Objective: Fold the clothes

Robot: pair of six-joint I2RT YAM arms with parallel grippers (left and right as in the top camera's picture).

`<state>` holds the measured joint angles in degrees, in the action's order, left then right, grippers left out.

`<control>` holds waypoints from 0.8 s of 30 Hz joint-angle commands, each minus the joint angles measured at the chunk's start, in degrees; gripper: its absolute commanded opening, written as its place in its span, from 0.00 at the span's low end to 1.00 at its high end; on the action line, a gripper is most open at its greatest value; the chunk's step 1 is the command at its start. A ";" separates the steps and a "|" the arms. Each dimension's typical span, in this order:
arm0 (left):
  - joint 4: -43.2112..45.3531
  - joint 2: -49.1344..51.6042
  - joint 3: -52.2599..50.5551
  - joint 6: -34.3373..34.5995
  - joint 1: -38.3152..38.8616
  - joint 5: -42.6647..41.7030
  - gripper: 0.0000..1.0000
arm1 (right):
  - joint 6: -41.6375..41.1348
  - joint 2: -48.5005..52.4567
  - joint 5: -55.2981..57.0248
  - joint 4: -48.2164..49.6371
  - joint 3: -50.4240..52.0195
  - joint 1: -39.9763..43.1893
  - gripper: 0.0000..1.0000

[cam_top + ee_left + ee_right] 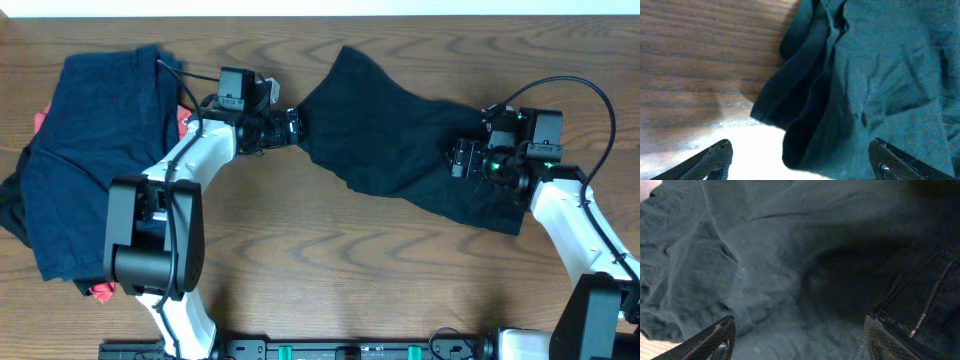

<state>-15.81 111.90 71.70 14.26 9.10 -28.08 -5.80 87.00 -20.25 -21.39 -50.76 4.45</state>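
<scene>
A dark navy garment lies crumpled and spread across the middle right of the wooden table. My left gripper is open at its left edge; in the left wrist view the folded cloth edge sits between the spread fingers. My right gripper is open over the garment's right part; the right wrist view shows wrinkled cloth and a stitched seam between the fingers. Neither gripper holds the cloth.
A pile of dark blue clothes lies at the left of the table, with red-pink fabric showing under it. Bare wood runs along the front. Cables loop above the right arm.
</scene>
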 commanded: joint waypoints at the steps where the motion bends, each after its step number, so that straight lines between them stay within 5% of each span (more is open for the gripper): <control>1: 1.73 1.22 0.42 0.83 -0.02 0.72 0.88 | 0.81 -0.76 0.35 -0.28 0.13 0.37 0.80; 10: 5.16 5.09 0.42 -1.14 0.33 3.19 0.81 | 1.22 -0.76 0.35 -0.33 0.13 0.37 0.81; 16: 7.69 5.35 0.42 -1.07 0.46 3.26 0.63 | 1.25 -0.74 0.35 -0.31 0.13 0.37 0.81; 24: 7.78 5.81 0.37 -1.07 2.89 3.26 0.52 | 1.22 -0.74 0.37 -0.28 0.13 0.37 0.81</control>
<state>-8.25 116.68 71.72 13.52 10.63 -25.19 -5.52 87.00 -19.88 -21.63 -50.76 4.45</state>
